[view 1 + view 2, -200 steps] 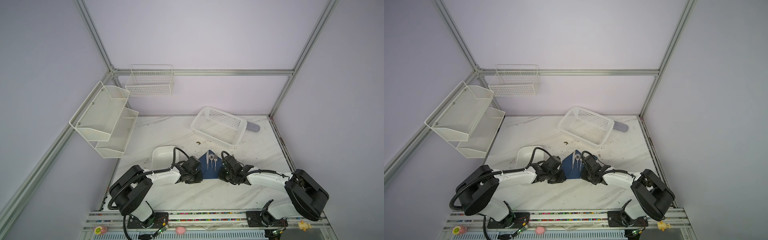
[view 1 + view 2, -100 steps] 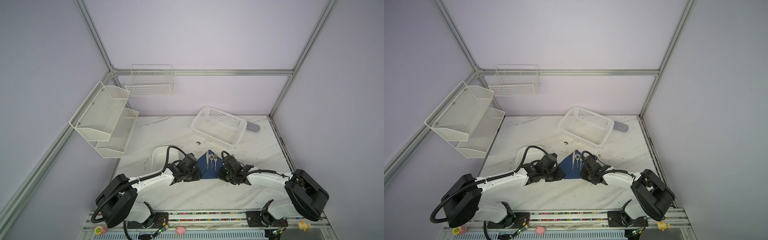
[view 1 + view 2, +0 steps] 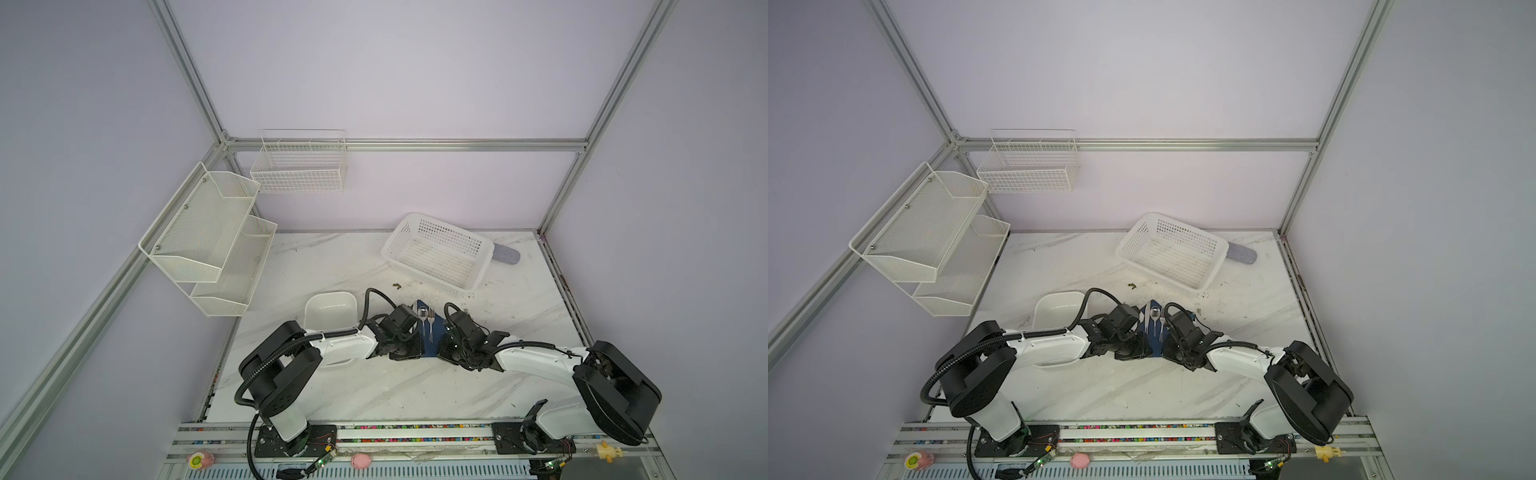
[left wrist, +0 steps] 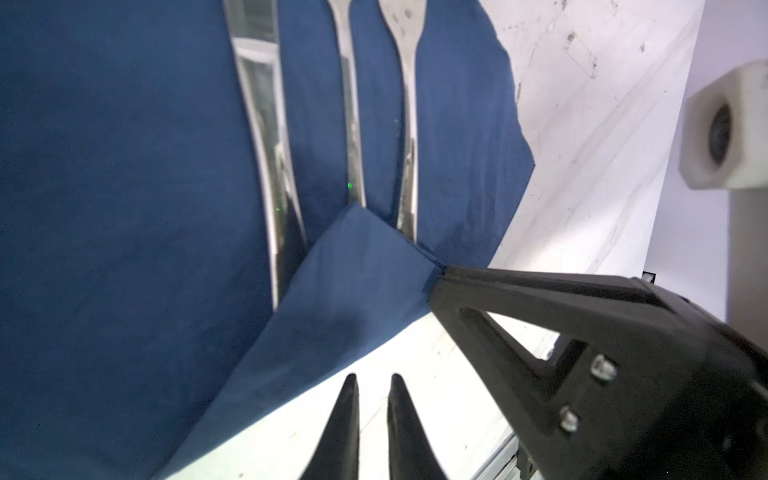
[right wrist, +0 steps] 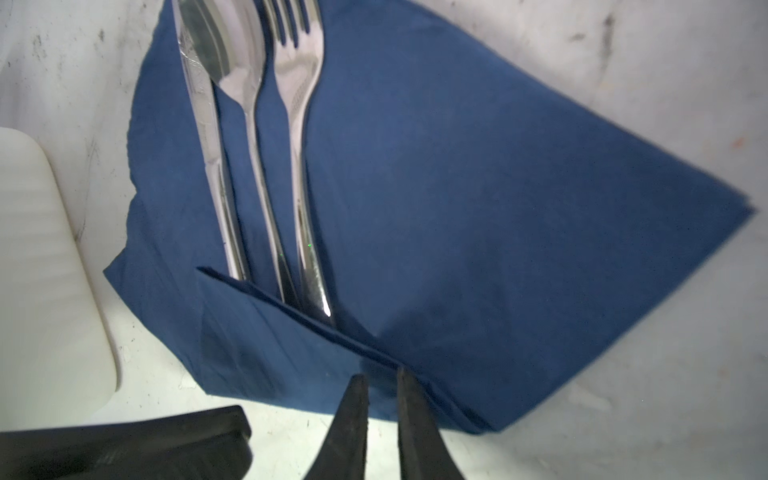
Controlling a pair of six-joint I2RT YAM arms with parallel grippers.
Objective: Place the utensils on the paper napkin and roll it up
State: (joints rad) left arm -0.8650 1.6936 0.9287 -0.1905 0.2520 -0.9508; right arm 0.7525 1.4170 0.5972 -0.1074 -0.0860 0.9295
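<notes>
Filling the work area, the white marbled desk (image 3: 374,395) carries a perforated white basket (image 3: 478,266) toward the back and a white dish (image 3: 330,296) nearer the front, partly under the left arm. Just beside the dish lies the navy paper napkin (image 5: 457,208), set cornerwise between the arms. Its near corner is folded over the handle ends of the utensils (image 5: 297,75), which lie side by side on it. The right end effector (image 5: 380,376) pinches that folded edge. The left end effector (image 4: 374,378) hangs over bare desk beside the fold, fingers pressed almost together, gripping nothing.
</notes>
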